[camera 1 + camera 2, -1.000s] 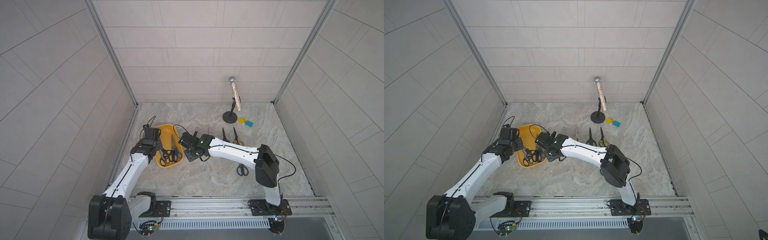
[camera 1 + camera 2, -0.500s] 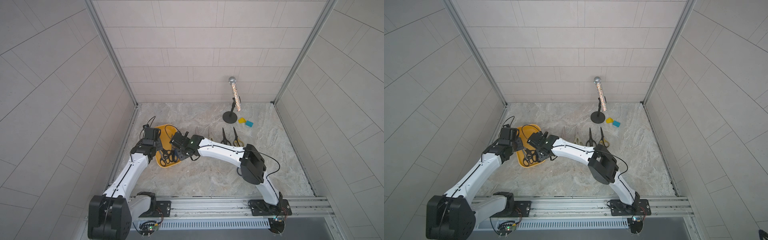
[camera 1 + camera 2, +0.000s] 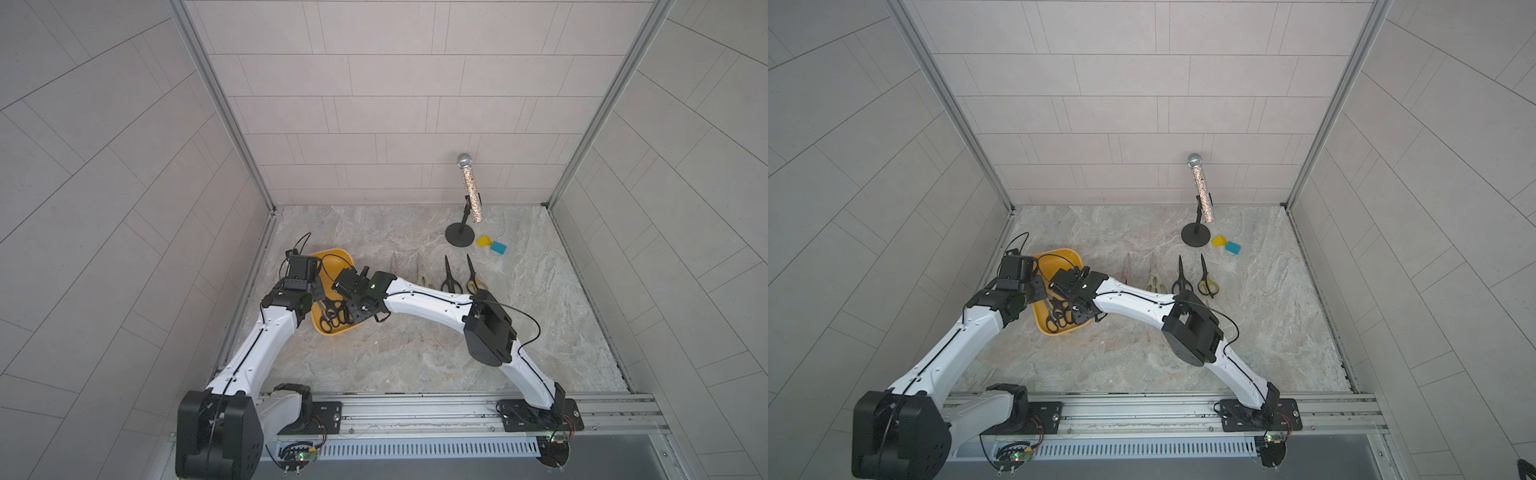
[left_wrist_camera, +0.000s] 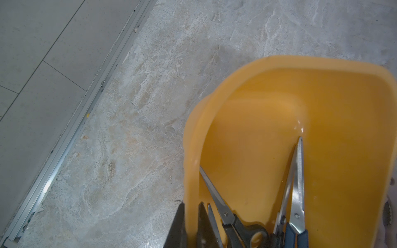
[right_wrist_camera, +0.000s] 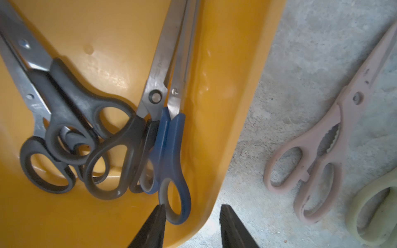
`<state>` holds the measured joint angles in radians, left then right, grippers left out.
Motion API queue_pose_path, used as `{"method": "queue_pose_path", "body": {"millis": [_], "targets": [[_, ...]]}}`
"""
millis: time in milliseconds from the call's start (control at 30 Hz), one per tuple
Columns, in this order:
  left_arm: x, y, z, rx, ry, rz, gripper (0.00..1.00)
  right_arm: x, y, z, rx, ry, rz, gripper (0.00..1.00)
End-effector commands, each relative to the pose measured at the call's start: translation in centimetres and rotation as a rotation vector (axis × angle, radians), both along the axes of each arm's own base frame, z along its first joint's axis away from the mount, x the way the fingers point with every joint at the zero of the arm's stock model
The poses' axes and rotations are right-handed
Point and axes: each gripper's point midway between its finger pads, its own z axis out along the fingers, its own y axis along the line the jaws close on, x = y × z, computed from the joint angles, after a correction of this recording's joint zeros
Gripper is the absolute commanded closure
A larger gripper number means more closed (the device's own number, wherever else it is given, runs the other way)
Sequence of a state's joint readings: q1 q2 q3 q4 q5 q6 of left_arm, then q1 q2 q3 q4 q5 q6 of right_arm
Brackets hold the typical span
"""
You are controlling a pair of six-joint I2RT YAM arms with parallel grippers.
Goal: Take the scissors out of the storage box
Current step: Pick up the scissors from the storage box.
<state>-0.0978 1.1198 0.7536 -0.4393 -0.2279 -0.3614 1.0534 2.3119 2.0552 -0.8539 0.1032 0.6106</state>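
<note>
left claw [image 4: 191, 204] clamped on box [image 4: 193, 150] wall | right claw [image 5: 192, 206] half-spread, straddling box corner, apparently just above it | scissors [image 5: 169, 150]: several pairs tangled in box | risk: closing now grabs rim, or interlocked handles drag neighbours out

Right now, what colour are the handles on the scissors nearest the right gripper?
Blue. The scissors show best in the right wrist view.

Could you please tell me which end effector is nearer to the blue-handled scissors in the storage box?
Right. The right end effector straddles the storage box wall beside the blue-handled scissors; the left end effector grips the opposite rim.
</note>
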Motion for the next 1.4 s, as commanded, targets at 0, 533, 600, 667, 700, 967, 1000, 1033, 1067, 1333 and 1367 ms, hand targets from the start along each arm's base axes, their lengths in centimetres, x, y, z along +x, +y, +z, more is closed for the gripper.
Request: {"method": "queue_pose_path", "body": {"millis": [0, 533, 600, 667, 700, 967, 1000, 1033, 1067, 1333, 1367], "targets": [[0.6, 0.1, 1.8, 0.004, -0.047, 0.006, 1.00, -0.1, -1.1, -0.9, -0.089, -0.005, 0.000, 0.55], [0.5, 0.1, 1.7, 0.009, -0.041, 0.005, 1.00, 1.8, -2.6, -0.7, -0.231, -0.109, -0.006, 0.59], [0.5, 0.1, 1.7, 0.009, -0.041, 0.005, 1.00, 2.1, -2.9, 0.4, -0.250, -0.132, -0.007, 0.59], [0.6, 0.2, 1.7, 0.009, -0.043, 0.007, 1.00, 2.2, -3.1, 1.5, -0.259, -0.159, -0.004, 0.60], [0.6, 0.1, 1.7, 0.008, -0.044, 0.006, 1.00, 2.2, -3.1, 1.9, -0.261, -0.170, -0.003, 0.60], [0.5, 0.2, 1.8, 0.009, -0.045, 0.007, 1.00, 1.8, -2.5, 1.5, -0.237, -0.150, 0.016, 0.75], [0.5, 0.2, 1.8, 0.010, -0.046, 0.006, 1.00, 1.8, -2.4, 1.5, -0.235, -0.145, 0.017, 0.78], [0.5, 0.2, 1.8, 0.009, -0.045, 0.007, 1.00, 1.7, -2.5, 1.5, -0.237, -0.143, 0.016, 0.81], [0.6, 0.1, 1.8, 0.010, -0.047, 0.005, 1.00, 1.7, -2.6, 1.6, -0.239, -0.142, 0.015, 0.84], [0.7, 0.1, 1.7, 0.009, -0.045, 0.006, 1.00, 1.6, -3.2, 3.8, -0.229, -0.168, 0.007, 0.97], [0.6, 0.1, 1.7, 0.011, -0.044, 0.006, 1.00, 1.5, -3.2, 4.1, -0.224, -0.167, 0.009, 0.97]]}}
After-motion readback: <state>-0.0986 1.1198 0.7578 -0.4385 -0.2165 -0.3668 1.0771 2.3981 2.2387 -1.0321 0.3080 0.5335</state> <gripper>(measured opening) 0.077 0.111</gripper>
